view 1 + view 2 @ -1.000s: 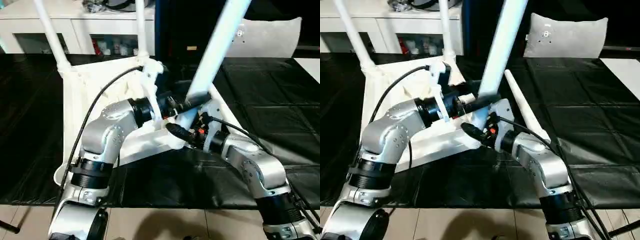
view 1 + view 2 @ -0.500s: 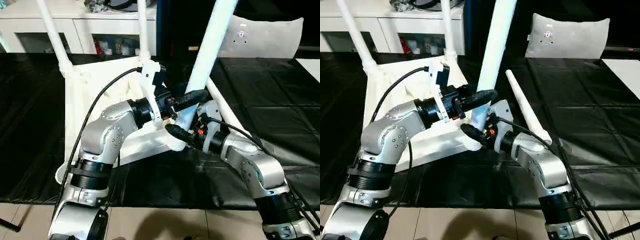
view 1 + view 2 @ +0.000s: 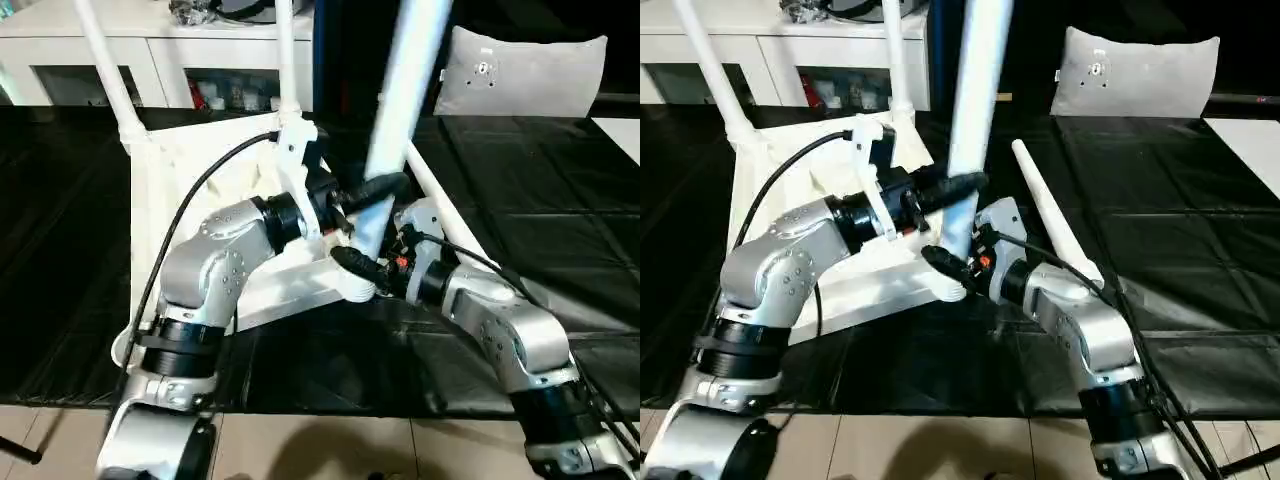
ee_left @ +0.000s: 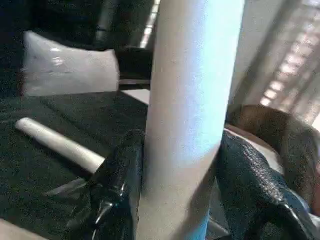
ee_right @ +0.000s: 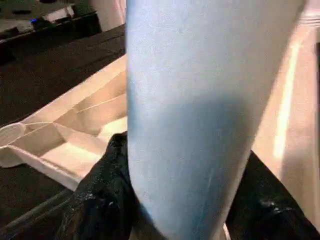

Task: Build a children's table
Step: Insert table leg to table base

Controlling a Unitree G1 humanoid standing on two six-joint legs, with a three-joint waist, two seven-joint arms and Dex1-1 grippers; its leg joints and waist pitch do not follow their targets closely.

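No legible text, label, brand, number or sign on anything in view.

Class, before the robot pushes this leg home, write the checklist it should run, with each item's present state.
1. Left gripper clamps the leg: ok.
2. Right gripper clamps the same leg lower down: ok.
3. Leg's foot sits in the corner socket: cannot tell, grippers hide it.
4. Two far legs stand in the top: ok.
5. Fourth leg fitted: not ok, it lies on the black mat.
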